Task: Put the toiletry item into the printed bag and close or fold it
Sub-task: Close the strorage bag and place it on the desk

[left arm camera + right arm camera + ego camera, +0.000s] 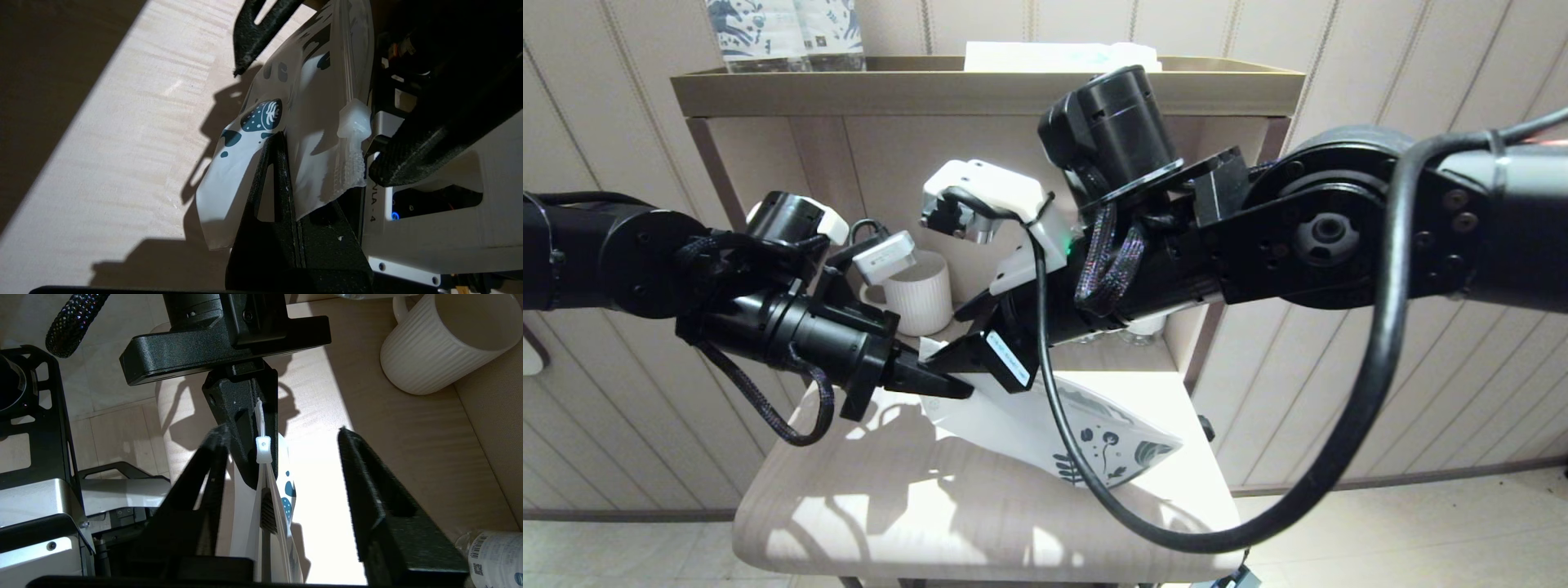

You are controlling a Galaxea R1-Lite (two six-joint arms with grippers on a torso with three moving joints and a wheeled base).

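The left gripper reaches in from the left and is clamped tight on the zip edge of the printed bag, holding that end up over the middle of the table while the leaf-printed end sags down to the right and rests on the top. The right gripper comes in from the right with its jaws spread wide, one on each side of the small white slider, gripping nothing. I cannot see the toothbrush anywhere, so I cannot tell whether it is inside; the two layers of the bag gape a little beside the slider, so the mouth looks at least partly unsealed. To me the worry is the closing pull: if the right jaws shut a shade off the slider they will pinch only film and crease the mouth instead of running the zip. If they do catch it and drag, the thin crinkly edge may slide out of the left grip, since so little of it is pinched, and the bag would drop flat. With the mouth tilted up that seems less of a danger to any contents, but a jerk could tip it. The two tools are very close, so they could knock each other, the black cable hangs across the bag, and the white mug stands just behind
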